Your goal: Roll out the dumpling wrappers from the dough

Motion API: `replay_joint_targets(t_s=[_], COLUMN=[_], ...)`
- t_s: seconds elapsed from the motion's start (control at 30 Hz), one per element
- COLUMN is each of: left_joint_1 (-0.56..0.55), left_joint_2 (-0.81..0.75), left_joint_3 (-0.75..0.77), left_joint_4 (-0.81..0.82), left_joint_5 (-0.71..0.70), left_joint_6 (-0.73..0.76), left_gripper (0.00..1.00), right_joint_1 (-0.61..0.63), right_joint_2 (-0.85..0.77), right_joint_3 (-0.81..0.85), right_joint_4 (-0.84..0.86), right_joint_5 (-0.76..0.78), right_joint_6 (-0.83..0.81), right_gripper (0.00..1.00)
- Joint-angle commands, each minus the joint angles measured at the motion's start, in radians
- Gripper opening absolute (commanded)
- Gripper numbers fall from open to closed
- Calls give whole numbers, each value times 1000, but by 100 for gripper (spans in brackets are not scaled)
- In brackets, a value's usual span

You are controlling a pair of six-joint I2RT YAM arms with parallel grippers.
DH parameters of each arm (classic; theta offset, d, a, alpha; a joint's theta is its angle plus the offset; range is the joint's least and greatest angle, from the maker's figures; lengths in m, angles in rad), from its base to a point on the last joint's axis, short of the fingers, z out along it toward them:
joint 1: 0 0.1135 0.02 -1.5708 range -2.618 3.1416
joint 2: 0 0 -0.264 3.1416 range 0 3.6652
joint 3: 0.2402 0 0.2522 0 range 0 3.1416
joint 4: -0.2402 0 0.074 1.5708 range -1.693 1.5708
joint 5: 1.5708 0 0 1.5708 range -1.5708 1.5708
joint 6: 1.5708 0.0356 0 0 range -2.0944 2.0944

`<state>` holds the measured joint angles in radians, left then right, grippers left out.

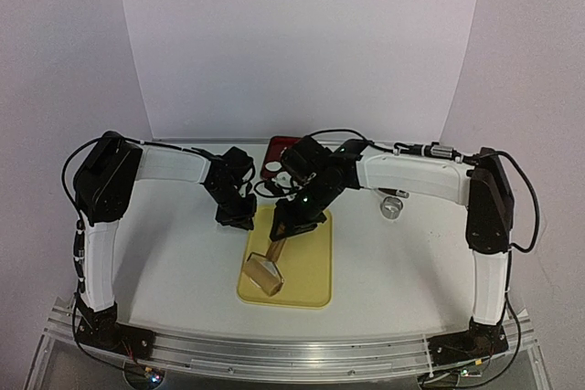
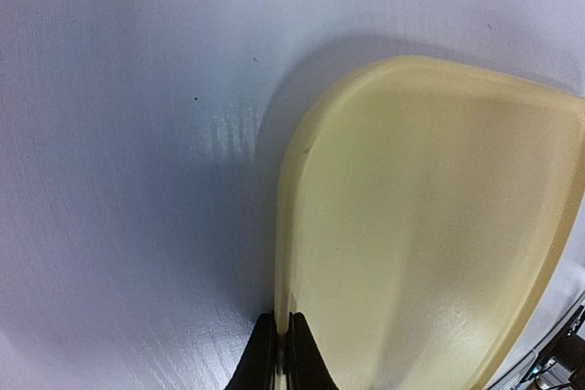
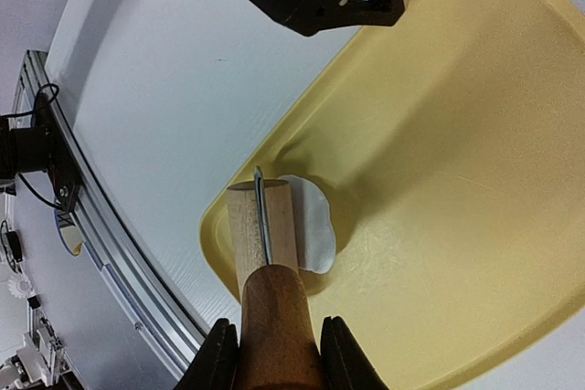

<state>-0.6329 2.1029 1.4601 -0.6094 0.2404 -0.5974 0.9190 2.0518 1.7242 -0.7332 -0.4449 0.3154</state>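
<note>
My right gripper (image 3: 274, 353) is shut on the dark handle of a wooden roller (image 3: 265, 226). The roller's pale drum lies on the near left part of the yellow board (image 3: 457, 180). A flattened white patch of dough (image 3: 315, 226) sticks out from under the drum's right side. My left gripper (image 2: 281, 353) is shut on the board's left rim (image 2: 285, 253). From above, the roller (image 1: 263, 271) sits at the board's (image 1: 306, 271) near left, with the right gripper (image 1: 283, 228) behind it and the left gripper (image 1: 236, 219) at the board's far left corner. A dumpling wrapper is in view under the drum.
A dark red object (image 1: 277, 157) lies behind the board, partly hidden by the arms. A small metal ring (image 1: 392, 206) stands on the white table to the right. The metal rail (image 3: 110, 235) runs along the table's near edge, close to the board's corner.
</note>
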Motion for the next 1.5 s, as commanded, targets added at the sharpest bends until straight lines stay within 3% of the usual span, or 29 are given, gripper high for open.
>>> replay_joint_targets(t_s=[0.0, 0.57, 0.77, 1.13, 1.47], left_joint_1=[-2, -3, -2, -2, -13], left_joint_2=[30, 58, 49, -40, -165], left_joint_3=[-18, 28, 44, -71, -233], left_joint_4=[40, 28, 15, 77, 177], left_joint_5=[-78, -77, -76, -140, -198], left_joint_6=[13, 10, 12, -222, -419], left_gripper=[0, 0, 0, 0, 0], right_joint_1=[-68, -130, -150, -163, -163], right_joint_2=[88, 78, -19, -199, -239], right_joint_3=[-119, -113, -72, 26, -97], right_joint_4=[-213, -217, -228, -178, -8], right_joint_5=[406, 365, 344, 59, -47], right_joint_6=[4, -40, -1, 42, 153], right_gripper=[0, 0, 0, 0, 0])
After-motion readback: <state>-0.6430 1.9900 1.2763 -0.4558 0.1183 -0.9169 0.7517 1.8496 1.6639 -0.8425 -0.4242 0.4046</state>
